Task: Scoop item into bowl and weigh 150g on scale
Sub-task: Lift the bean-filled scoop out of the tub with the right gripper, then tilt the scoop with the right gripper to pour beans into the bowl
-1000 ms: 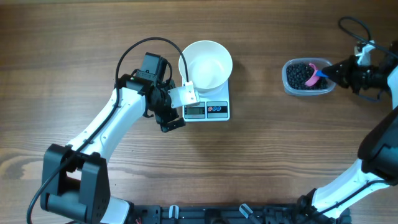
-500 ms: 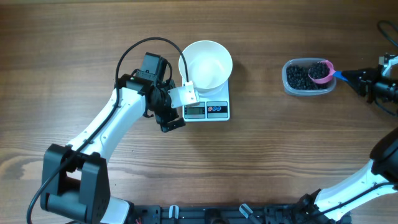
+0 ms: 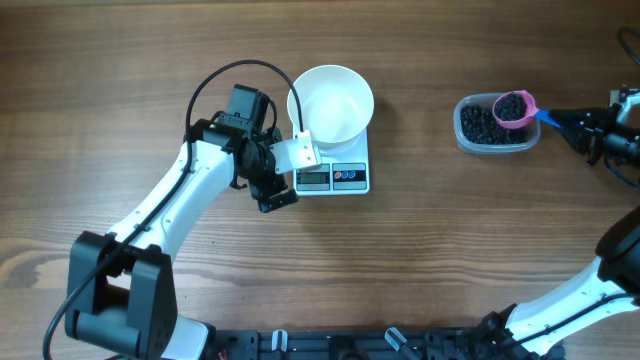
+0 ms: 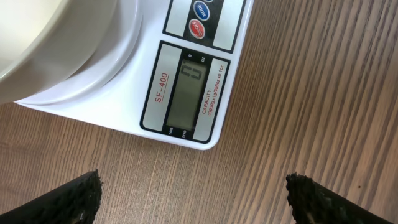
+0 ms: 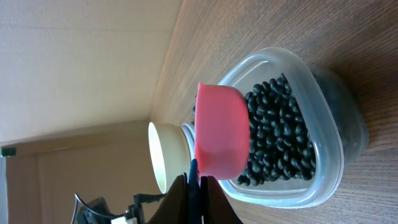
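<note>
Right wrist view, grip: right jaws pinching the blue handle of the pink scoop [image 5: 219,130].
Scoop: full of beans [image 5: 280,134], held over the tub [image 5: 329,155]; best kept level so nothing rolls off.
Tub: holds most of the beans.
Carry: slow and flat across the table [image 3: 420,250].
Bowl [image 3: 332,103]: empty, well apart, sitting on the scale [image 3: 335,178]; tip gently, a little at a time.
Left jaws: spread wide beside the display, holding nothing.

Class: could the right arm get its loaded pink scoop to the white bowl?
Probably yes: nothing stands between the pink plastic scoop and the round white bowl; the left arm sits beyond it.
</note>
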Tool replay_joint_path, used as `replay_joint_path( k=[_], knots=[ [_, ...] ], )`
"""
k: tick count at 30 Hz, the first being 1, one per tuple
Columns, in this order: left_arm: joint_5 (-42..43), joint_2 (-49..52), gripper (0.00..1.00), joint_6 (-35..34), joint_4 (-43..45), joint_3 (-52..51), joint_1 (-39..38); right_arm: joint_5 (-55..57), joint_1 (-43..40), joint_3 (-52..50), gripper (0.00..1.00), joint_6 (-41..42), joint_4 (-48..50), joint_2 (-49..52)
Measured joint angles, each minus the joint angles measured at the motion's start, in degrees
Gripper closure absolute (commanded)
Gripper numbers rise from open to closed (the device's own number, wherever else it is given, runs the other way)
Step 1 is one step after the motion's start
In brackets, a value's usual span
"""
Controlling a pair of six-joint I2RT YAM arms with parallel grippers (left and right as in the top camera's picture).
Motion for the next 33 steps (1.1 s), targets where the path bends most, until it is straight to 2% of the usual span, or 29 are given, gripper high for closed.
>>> replay_joint_path(
  k=[10,21,26,33],
  knots=[
    [0.0,0.0,0.0,0.0,0.0,0.0,0.0,-4.79,2.64,0.0,0.96,0.02,-0.46,0.02],
    [0.0,0.0,0.0,-0.02,0.0,0.0,0.0,-9.64,16.06,0.0,0.96,3.61,3.37,0.02],
    [0.0,0.0,0.0,0.0,-0.02,0.0,0.0,-11.96,24.15,0.0,0.96,10.19,13.09,0.02],
    [0.02,0.0,0.0,0.0,0.02,0.02,0.0,-13.73,34.21,-0.04,0.96,23.19,35.43,0.02]
  ],
)
